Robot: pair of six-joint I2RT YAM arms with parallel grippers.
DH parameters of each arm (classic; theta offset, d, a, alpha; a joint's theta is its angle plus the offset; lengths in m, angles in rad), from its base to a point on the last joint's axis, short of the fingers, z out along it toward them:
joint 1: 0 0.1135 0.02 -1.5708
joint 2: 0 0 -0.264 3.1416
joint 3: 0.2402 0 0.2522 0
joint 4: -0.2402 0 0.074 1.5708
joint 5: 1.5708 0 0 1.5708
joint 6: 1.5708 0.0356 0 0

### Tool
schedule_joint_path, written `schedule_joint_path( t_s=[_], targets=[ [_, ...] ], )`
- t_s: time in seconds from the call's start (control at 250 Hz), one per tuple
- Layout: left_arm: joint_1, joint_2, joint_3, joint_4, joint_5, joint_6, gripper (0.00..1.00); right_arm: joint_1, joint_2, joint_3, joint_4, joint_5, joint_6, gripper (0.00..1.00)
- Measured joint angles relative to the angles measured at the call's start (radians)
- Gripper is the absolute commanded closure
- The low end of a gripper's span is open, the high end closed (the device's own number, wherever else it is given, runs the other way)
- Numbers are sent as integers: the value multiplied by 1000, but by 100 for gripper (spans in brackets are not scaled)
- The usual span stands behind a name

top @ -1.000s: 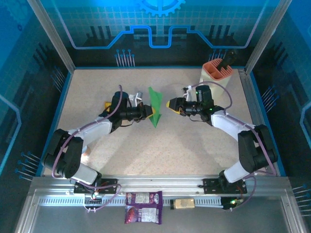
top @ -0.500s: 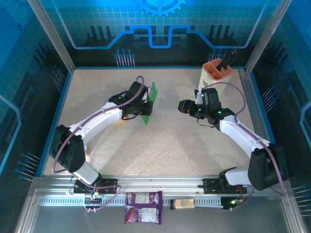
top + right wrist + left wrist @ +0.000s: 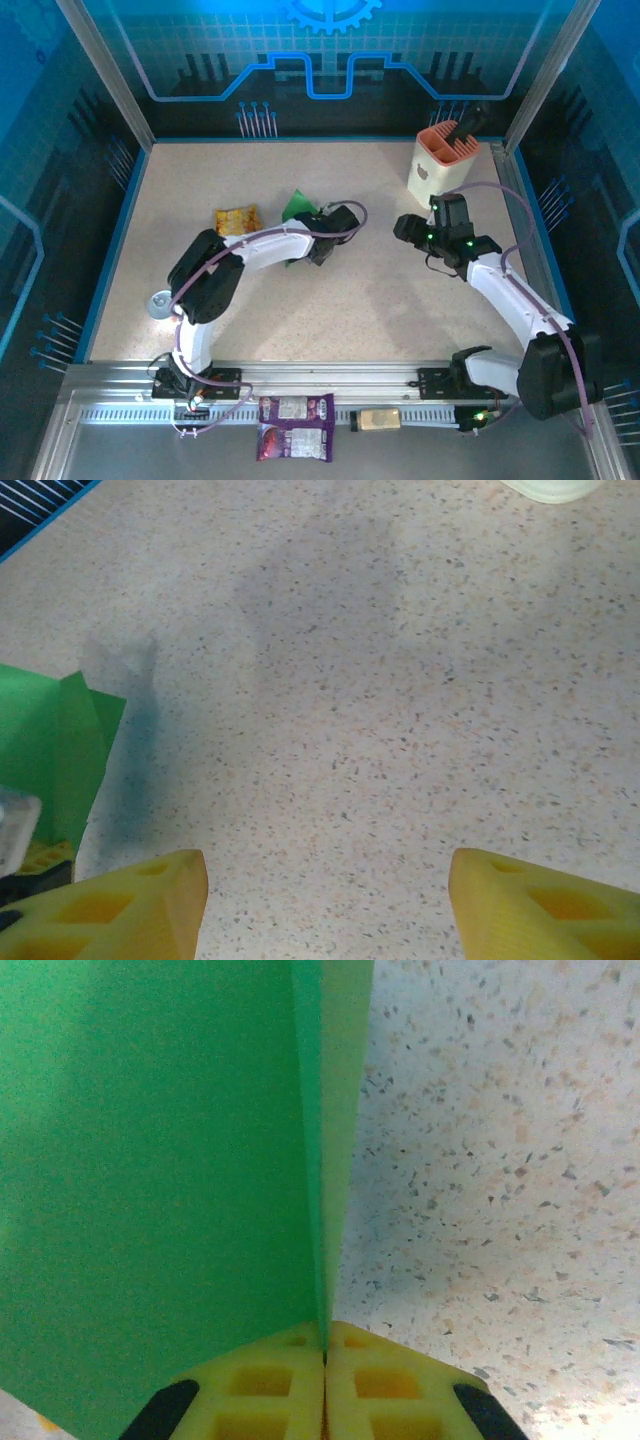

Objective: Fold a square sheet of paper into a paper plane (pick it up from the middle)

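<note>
Jaws of the left gripper [image 3: 323, 1357] pinch the green paper plane [image 3: 150, 1190] at bottom center; the right gripper [image 3: 325, 905] hangs with jaws wide apart over the counter [image 3: 400, 700].

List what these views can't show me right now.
Outline and nose of the green paper plane: cut off by the left wrist view's edges; in the top view the left arm covers part.
The dark item in the orange holder: too small, top view.
The pale disc near the left arm: too small, top view.

Creased green paper plane [image 3: 296, 207], upright on edge
</note>
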Motion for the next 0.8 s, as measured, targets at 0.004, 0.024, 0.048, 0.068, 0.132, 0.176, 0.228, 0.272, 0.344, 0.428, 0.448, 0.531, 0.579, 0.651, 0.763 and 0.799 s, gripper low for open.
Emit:
schedule_joint_path(
  t_s=[0.004,0.024,0.048,0.068,0.132,0.176,0.228,0.272,0.344,0.428,0.448,0.531,0.579,0.651,0.763,0.799],
  targets=[
    [-2,2,0,0,-3,1,92,0,0,0,0,0,0,34],
    [-5,9,0,0,-13,3,92,-2,0,-2,-2,0,0,34],
    [-10,18,0,0,-24,4,92,-4,-1,-5,-3,0,0,34],
    [-13,22,0,0,-32,4,92,-6,-1,-7,-4,0,0,34],
    [-23,39,0,3,-57,5,91,-10,-1,-12,-9,0,4,34],
    [-31,49,0,6,-73,7,91,-11,-1,-13,-13,0,5,34],
    [-40,64,0,10,-88,7,91,-13,-1,-13,-14,-1,8,34],
    [-48,79,0,15,-100,7,91,-15,-1,-13,-15,0,8,34],
    [-62,100,0,26,-116,7,91,-17,-1,-13,-15,-3,8,34],
    [-77,121,0,37,-133,7,90,-17,2,-13,-15,-4,10,34],
    [-80,124,0,40,-137,7,89,-17,4,-13,-15,-4,11,34],
    [-91,139,0,50,-145,5,88,-17,15,-13,-15,-4,15,34],
    [-95,145,0,53,-146,0,87,-17,20,-13,-15,-4,16,34],
    [-100,150,-1,53,-145,-3,86,-17,27,-13,-15,-5,19,33],
    [-106,151,-2,56,-145,-18,84,-17,35,-13,-15,-8,23,34],
    [-107,151,-2,57,-145,-24,83,-18,38,-13,-15,-8,23,34]
  ],
)
